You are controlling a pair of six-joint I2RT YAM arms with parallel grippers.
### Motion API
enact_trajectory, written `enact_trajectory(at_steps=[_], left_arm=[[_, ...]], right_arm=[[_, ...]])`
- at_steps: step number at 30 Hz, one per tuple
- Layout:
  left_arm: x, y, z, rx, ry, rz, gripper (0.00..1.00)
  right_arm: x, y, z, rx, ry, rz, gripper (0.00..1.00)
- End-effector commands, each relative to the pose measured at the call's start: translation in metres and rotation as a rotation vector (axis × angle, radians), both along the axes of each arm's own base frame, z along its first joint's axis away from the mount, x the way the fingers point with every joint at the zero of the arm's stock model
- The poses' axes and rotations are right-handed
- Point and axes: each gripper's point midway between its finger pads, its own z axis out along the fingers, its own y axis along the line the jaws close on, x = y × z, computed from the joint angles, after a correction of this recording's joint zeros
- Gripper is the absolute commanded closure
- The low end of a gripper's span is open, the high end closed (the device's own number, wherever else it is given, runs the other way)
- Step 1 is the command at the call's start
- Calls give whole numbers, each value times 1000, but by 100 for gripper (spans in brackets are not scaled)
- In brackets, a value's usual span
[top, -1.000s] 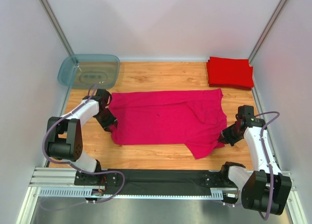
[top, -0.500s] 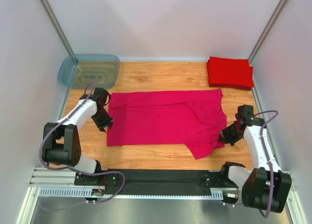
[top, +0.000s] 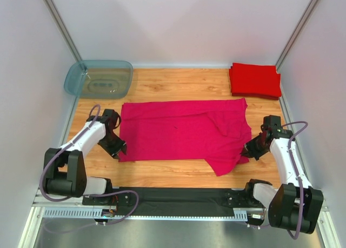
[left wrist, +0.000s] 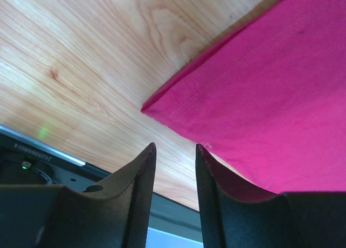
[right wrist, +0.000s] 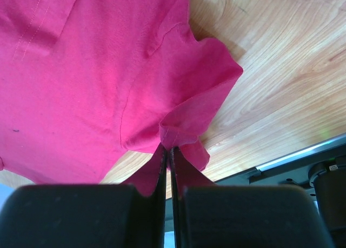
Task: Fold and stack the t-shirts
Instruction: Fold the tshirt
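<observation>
Bright even overhead light, soft shadows, top cam sharp, left hand [left wrist: 174, 151] blurred nr lens

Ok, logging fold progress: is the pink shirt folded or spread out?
Partly folded: the pink t-shirt lies on the table, its far side folded in, one corner pinched in the right gripper.

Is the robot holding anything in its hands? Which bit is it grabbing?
The right gripper pinches the pink t-shirt by a bunched fold at its right-hand edge. The left gripper is open, holding nothing, beside the shirt's near left corner.
</observation>
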Motion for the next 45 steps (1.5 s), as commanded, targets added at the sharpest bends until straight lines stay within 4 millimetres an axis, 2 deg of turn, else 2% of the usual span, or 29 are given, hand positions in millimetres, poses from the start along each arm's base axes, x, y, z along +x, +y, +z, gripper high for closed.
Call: enact_trajectory(at_steps=[1, 3, 6, 13, 19, 28, 35, 38, 41, 43, 45], left_arm=[[1, -6, -3, -31, 41, 97, 57], [-14, -1, -9, -12, 131, 122, 54], [-20, 2, -16, -34, 157, 178, 54], [-4, -5, -20, -105, 78, 281, 57], [-5, 7, -25, -56, 126, 288, 58], [5, 10, -11, -48, 57, 292, 58], [2, 10, -21, -39, 100, 293, 58], [-2, 10, -28, -39, 124, 291, 62], [-2, 9, -32, -47, 125, 282, 74], [-2, 10, -32, -42, 133, 265, 87], [0, 10, -30, -41, 135, 250, 96]], right_arm=[[10, 0, 5, -1, -38, 12, 100], [10, -1, 4, -4, -35, 17, 100], [9, 0, 3, -4, -31, 20, 100], [14, -1, 1, 0, -25, 16, 100], [19, -1, 2, 3, -30, 15, 100], [24, -3, 2, 0, -26, 16, 100], [27, -3, 2, 3, -24, 10, 100], [26, -4, 1, -3, -21, 12, 100], [24, -9, 2, -35, -15, 16, 100], [22, -15, 7, -70, -12, 17, 100], [13, -21, 8, -106, 26, 25, 100]])
